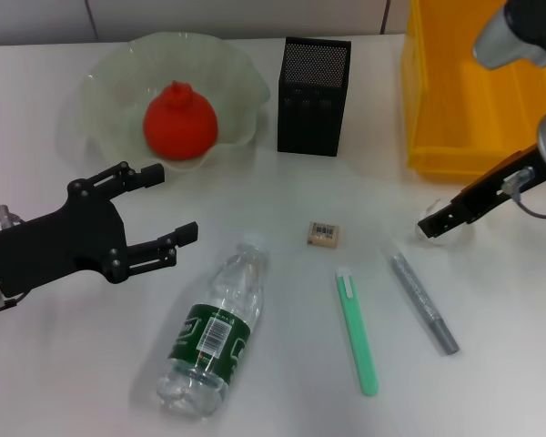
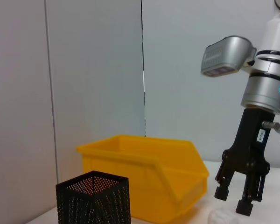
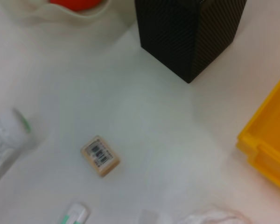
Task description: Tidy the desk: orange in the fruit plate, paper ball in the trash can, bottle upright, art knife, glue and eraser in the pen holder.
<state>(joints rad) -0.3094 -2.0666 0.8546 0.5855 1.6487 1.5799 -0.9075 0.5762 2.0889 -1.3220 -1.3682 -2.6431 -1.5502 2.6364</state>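
The orange (image 1: 180,121) lies in the translucent fruit plate (image 1: 109,82). The black mesh pen holder (image 1: 314,96) stands at the back centre. The clear bottle (image 1: 214,332) lies on its side at the front. The eraser (image 1: 323,233), green art knife (image 1: 357,330) and grey glue stick (image 1: 423,302) lie on the table. My right gripper (image 1: 434,221) is open, low over the white paper ball (image 1: 457,231); the left wrist view shows its fingers (image 2: 245,206) just above the ball (image 2: 222,217). My left gripper (image 1: 173,202) is open and empty, left of the bottle's cap.
The yellow bin (image 1: 478,91) stands at the back right, just behind the right gripper. In the right wrist view the eraser (image 3: 100,155), bottle cap (image 3: 9,126), pen holder (image 3: 191,32) and bin corner (image 3: 270,149) show.
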